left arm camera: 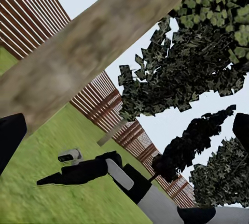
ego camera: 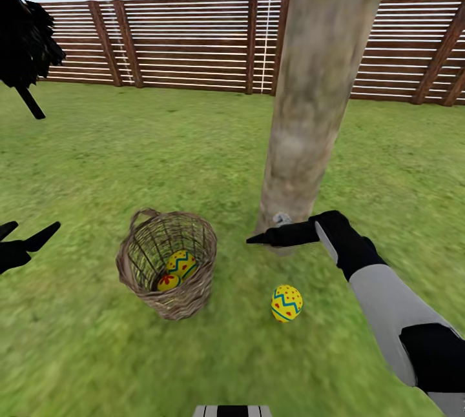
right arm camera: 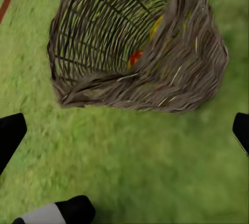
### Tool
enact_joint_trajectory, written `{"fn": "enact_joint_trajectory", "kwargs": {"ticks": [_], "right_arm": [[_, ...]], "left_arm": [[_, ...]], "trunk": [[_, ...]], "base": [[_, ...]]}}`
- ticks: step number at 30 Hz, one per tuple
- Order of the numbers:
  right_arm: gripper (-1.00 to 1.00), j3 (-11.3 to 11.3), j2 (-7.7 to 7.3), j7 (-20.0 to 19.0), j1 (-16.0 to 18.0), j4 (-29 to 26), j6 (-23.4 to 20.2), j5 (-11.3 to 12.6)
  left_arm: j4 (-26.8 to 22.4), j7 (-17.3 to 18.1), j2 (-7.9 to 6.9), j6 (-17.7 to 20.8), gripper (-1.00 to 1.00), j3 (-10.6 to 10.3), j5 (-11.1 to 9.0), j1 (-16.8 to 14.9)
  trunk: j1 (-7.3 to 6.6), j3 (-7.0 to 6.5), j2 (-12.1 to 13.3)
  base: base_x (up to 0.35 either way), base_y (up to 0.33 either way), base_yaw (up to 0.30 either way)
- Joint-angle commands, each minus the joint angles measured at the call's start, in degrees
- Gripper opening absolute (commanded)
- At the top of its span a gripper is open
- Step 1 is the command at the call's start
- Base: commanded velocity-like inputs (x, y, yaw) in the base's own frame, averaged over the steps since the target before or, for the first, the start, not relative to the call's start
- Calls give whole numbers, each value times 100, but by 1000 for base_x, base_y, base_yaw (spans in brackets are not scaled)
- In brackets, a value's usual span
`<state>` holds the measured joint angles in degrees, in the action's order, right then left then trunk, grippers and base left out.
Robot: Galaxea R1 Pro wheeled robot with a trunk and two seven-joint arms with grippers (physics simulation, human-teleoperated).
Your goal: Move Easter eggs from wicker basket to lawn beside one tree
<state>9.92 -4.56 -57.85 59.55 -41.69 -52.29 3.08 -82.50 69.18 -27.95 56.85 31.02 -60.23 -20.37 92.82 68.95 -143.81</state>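
My right arm (ego camera: 394,314) reaches in from the lower right of the head view, grey forearm and black wrist, ending in the right hand (ego camera: 258,239) just right of centre, pointing left. Its fingers are spread wide and hold nothing. My left hand (ego camera: 26,239) sits at the left edge, fingers parted, also holding nothing.

The wicker basket (ego camera: 166,268) is brown, its twigs streaked pale. Inside it, two yellow Easter eggs (ego camera: 181,264) carry blue-green zigzags and red flowers. A third egg (ego camera: 287,303) on the mottled green lawn (ego camera: 97,165) is yellow with blue-green zigzags and red dots. The tree (ego camera: 318,81) trunk is pale grey-brown, blotchy. The fence (ego camera: 187,42) is reddish-brown slats. The right gripper (ego camera: 258,239) is black.
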Motion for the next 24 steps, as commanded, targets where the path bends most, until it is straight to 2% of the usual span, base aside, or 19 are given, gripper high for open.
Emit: {"fn": "enact_joint_trajectory", "kwargs": {"ticks": [1,2,3,4,7,9,10,13,18,20,24], "right_arm": [[100,22,27,71,3,-109,-72,23],[100,25,125,285,3,-318,-164,15],[100,26,289,697,4,-551,-284,7],[100,33,492,1266,4,-759,-393,2],[100,61,929,2453,4,-997,-486,2],[100,113,1207,3093,2,-1057,-509,8],[100,206,1301,3275,0,-1072,-514,12],[100,599,1404,3425,-6,-1090,-514,24],[100,1118,1456,3470,-66,-1075,-511,39],[100,1245,1456,3479,-77,-1058,-511,49],[100,1306,1456,3471,-130,-1095,-503,26]], "left_arm": [[2,1,1,37,100,0,-12,-2],[16,-4,7,36,100,4,-10,-2],[147,-13,10,38,100,52,-8,-2],[301,-16,9,43,100,84,-7,-2],[602,-24,-2,57,100,118,7,-2],[713,-32,-7,67,100,112,18,-2],[716,-38,-6,69,100,93,19,-2],[710,-51,-1,67,100,14,20,-7],[639,-69,-5,50,100,-254,24,-32],[541,-69,1,42,100,-290,22,-32],[470,-70,28,26,100,-306,21,-29]], "trunk": [[-1,5,-2],[-1,5,-2],[-1,5,-2],[-1,5,-2],[-1,5,-2],[-1,5,-2],[-1,5,-2],[-1,5,-2],[-1,5,-2],[-1,5,-2],[-1,5,-2]], "base": [[0,0,13],[0,0,6],[0,0,3],[0,0,2],[0,0,0],[0,0,0],[0,0,0],[0,0,0],[0,0,0],[0,0,0],[0,0,0]]}}
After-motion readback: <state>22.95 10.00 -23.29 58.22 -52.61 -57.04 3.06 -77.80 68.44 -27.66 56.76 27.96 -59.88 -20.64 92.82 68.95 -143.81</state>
